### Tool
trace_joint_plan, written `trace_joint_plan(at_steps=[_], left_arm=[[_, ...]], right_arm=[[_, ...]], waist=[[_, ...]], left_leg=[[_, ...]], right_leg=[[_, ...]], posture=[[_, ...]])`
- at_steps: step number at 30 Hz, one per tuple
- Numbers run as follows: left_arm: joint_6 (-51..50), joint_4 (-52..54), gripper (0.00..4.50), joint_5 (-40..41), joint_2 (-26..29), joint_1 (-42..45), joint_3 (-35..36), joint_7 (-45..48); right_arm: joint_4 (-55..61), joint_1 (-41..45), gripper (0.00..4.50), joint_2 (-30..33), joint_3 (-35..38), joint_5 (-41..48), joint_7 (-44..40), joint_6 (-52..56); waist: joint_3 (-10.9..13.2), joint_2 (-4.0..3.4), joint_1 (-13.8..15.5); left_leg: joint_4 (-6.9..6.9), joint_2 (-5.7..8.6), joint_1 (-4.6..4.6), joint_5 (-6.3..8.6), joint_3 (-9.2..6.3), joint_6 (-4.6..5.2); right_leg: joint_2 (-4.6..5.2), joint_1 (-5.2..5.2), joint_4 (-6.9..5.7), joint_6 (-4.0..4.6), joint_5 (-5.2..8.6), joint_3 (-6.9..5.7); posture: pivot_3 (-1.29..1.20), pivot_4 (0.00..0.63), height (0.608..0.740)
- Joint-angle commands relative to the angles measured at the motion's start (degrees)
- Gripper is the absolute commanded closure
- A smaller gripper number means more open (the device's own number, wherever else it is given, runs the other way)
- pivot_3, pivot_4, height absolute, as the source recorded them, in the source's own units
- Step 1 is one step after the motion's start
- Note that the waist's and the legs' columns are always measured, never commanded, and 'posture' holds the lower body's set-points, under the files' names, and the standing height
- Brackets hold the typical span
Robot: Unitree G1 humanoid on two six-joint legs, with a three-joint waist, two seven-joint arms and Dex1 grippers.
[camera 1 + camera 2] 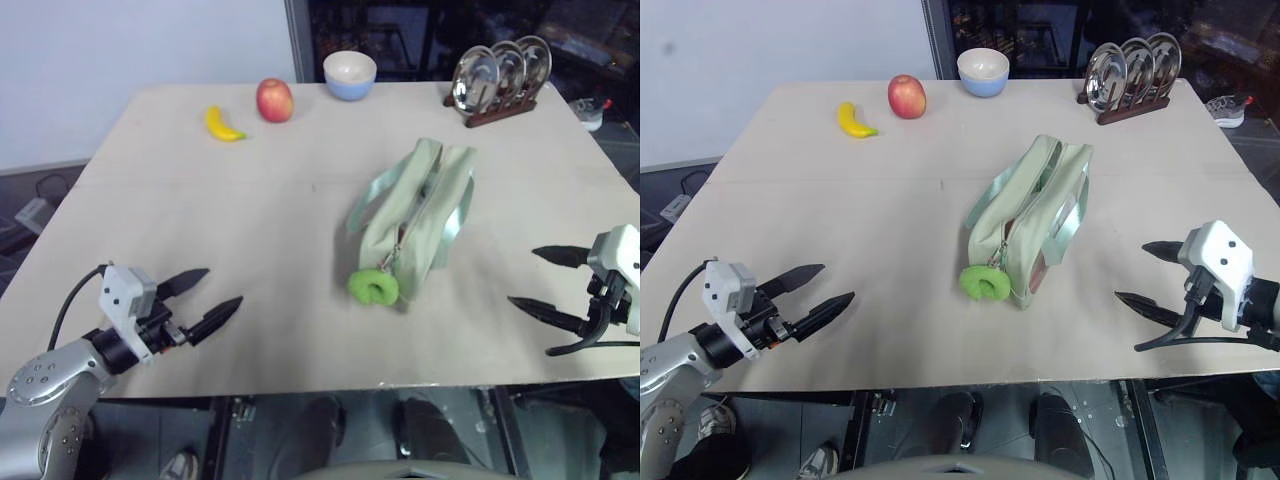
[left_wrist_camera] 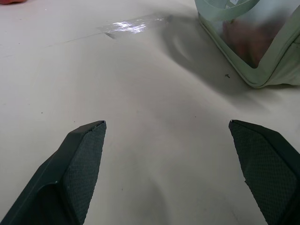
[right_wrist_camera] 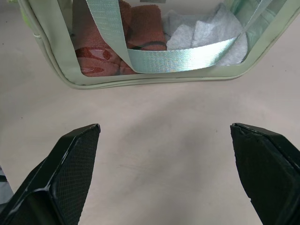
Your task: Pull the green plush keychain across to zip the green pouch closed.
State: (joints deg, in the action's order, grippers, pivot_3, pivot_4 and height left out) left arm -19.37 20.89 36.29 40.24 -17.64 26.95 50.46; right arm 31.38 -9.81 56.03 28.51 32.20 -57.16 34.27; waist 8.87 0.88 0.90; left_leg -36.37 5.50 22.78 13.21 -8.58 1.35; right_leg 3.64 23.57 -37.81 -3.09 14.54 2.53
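no readable text, no label, brand, number or sign on the green pouch (image 1: 415,215), none on the worktop (image 1: 200,200) around the pouch, none on the items near it

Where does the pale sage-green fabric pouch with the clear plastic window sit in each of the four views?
Left eye view: pale sage-green fabric pouch lies right of centre on the table.
Right eye view: pouch near centre.
Left wrist view: its corner at upper right.
Right wrist view: its window side spans the top.
Shared landmark: light green ribbon handle, draped over the pouch.
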Motion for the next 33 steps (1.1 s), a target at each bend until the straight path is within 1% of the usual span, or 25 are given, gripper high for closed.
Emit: trace_joint_plan(at_steps=[1, 3, 7, 10, 14, 16, 21, 25, 29, 30, 32, 33], left_arm=[[-0.6, 2.8, 0.13, 2.6, 1.1, 0.2, 1.9, 1.4], [-1.0, 3.6, 0.13, 4.6, 1.2, 1.5, 1.2, 3.0], [1.9, 4.5, 0.13, 7.5, 0.2, 3.2, 1.5, 7.8], [1.7, 6.1, 0.13, 10.2, 0.5, 3.6, 0.3, 11.5], [1.7, 7.8, 0.13, 11.0, 1.4, 4.6, -2.1, 15.3], [1.6, 7.6, 0.13, 10.8, 2.0, 5.3, -2.9, 16.6], [2.4, 6.1, 0.13, 9.8, 1.7, 6.5, -4.0, 17.8], [3.4, 6.1, 0.13, 9.2, 0.7, 5.7, -3.8, 17.1], [4.5, 6.8, 0.13, 8.8, -0.5, 4.1, -3.0, 16.1], [4.9, 7.0, 0.03, 8.6, -0.9, 3.8, -2.9, 15.6], [5.5, 7.5, 0.0, 8.4, -1.6, 3.2, -2.8, 14.9], [5.8, 7.7, 0.0, 8.3, -1.9, 2.8, -2.8, 14.7]], right_arm=[[-0.5, 1.2, 0.0, 1.0, 0.0, -2.1, -0.3, -3.5], [-1.6, 2.8, 0.0, 1.2, -1.4, -4.7, 0.5, -6.2], [-2.3, 5.4, 0.0, 0.9, -2.8, -7.4, 1.0, -9.9], [-4.1, 10.3, 0.0, 3.4, -5.7, -11.6, 0.1, -15.7], [-9.3, 21.7, 0.0, 7.6, -14.7, -23.4, -0.5, -33.0], [-12.3, 27.6, 0.0, 8.0, -19.4, -25.6, -2.9, -40.2], [-22.7, 43.7, 0.0, 3.9, -31.9, -31.3, -8.2, -57.5], [-31.5, 51.4, 0.0, 0.6, -37.5, -34.2, -10.3, -67.2], [-37.7, 55.8, 0.0, -2.1, -40.5, -35.4, -10.9, -72.5], [-39.2, 57.0, 0.24, -3.0, -41.1, -35.7, -10.9, -73.4], [-41.2, 58.5, 0.83, -3.6, -42.3, -35.5, -12.2, -74.7], [-41.9, 59.2, 1.36, -3.8, -42.7, -35.0, -13.0, -74.8]], waist=[[0.0, 0.0, 0.0], [0.0, 0.0, 0.0], [0.0, -0.01, 0.0], [0.1, -0.09, -0.2], [0.2, -0.3, -0.5], [0.2, -0.29, -0.5], [0.3, -0.29, -1.0], [0.4, -0.15, -1.4], [0.5, -0.17, -1.6], [0.5, -0.18, -1.6], [0.5, -0.21, -1.7], [0.5, -0.21, -1.7]], left_leg=[[0.0, 0.0, 0.0, 0.0, 0.0, 0.0], [0.0, 0.0, 0.0, 0.0, 0.0, 0.0], [0.0, 0.0, -0.01, 0.0, 0.03, 0.0], [0.01, 0.0, -0.01, 0.0, 0.13, 0.0], [0.01, -0.01, -0.08, 0.02, 0.35, 0.04], [0.03, -0.02, -0.09, 0.02, 0.32, 0.03], [0.03, -0.08, -0.07, 0.0, 0.37, -0.01], [0.02, -0.07, -0.05, -0.08, 0.36, -0.14], [0.03, -0.06, -0.04, -0.08, 0.37, -0.15], [0.03, -0.06, -0.04, -0.07, 0.38, -0.15], [0.04, -0.07, -0.05, -0.07, 0.38, -0.15], [0.04, -0.07, -0.06, -0.07, 0.39, -0.16]], right_leg=[[0.0, 0.0, 0.0, 0.0, 0.0, 0.0], [0.0, 0.0, 0.0, 0.0, 0.0, -0.02], [0.11, 0.01, -0.01, 0.0, 0.0, -0.14], [0.11, 0.03, 0.01, 0.0, -0.01, -0.14], [0.33, 0.07, -0.02, -0.02, -0.01, -0.25], [0.32, 0.07, -0.02, -0.02, -0.02, -0.34], [0.28, 0.08, 0.01, -0.03, -0.04, -0.37], [0.29, 0.08, 0.06, -0.03, -0.04, -0.37], [0.28, 0.12, 0.09, -0.02, -0.05, -0.32], [0.28, 0.13, 0.08, -0.02, -0.05, -0.29], [0.26, 0.14, 0.06, -0.02, -0.05, -0.27], [0.26, 0.14, 0.06, -0.02, -0.05, -0.26]], posture=[[0.0, 0.15, 0.74], [0.0, 0.15, 0.74], [0.0, 0.15, 0.74], [0.0, 0.15, 0.74], [0.0, 0.15, 0.74], [0.0, 0.15, 0.74], [0.0, 0.15, 0.74], [0.0, 0.15, 0.74], [0.0, 0.15, 0.74], [0.0, 0.15, 0.74], [0.0, 0.15, 0.74], [0.0, 0.15, 0.74]])
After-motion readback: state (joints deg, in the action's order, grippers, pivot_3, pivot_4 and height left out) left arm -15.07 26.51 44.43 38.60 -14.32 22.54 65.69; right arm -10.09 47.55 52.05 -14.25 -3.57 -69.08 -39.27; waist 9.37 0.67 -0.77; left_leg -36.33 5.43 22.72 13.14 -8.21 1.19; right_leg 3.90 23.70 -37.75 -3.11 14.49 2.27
